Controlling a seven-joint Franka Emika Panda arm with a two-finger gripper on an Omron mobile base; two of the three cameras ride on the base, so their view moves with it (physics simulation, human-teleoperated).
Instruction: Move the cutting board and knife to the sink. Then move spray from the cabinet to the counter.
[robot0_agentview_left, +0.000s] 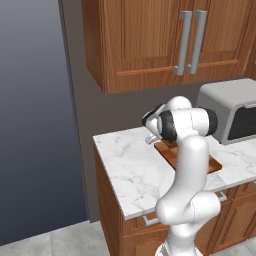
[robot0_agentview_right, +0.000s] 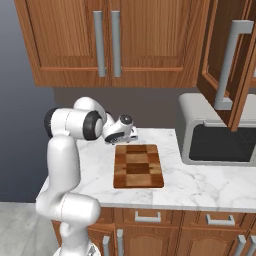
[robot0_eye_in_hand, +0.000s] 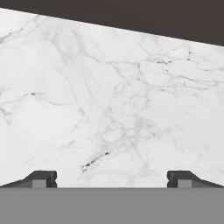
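The checkered wooden cutting board (robot0_agentview_right: 138, 166) lies flat on the white marble counter (robot0_agentview_right: 200, 186), left of the microwave. In the left base view my arm hides most of the cutting board (robot0_agentview_left: 169, 151). My gripper (robot0_agentview_right: 118, 137) hangs low over the counter just beyond the board's far left corner. In the hand view the gripper (robot0_eye_in_hand: 111, 179) is open, fingertips wide apart, with bare marble counter (robot0_eye_in_hand: 109, 109) between them. An upper cabinet (robot0_agentview_right: 227, 60) at the right has its door swung open. The knife, sink and spray are out of view.
A grey microwave (robot0_agentview_right: 217, 132) stands on the counter right of the board. Closed wooden wall cabinets (robot0_agentview_right: 107, 42) with grey bar handles hang above. The counter's left end (robot0_agentview_left: 107, 165) drops off beside a dark grey wall.
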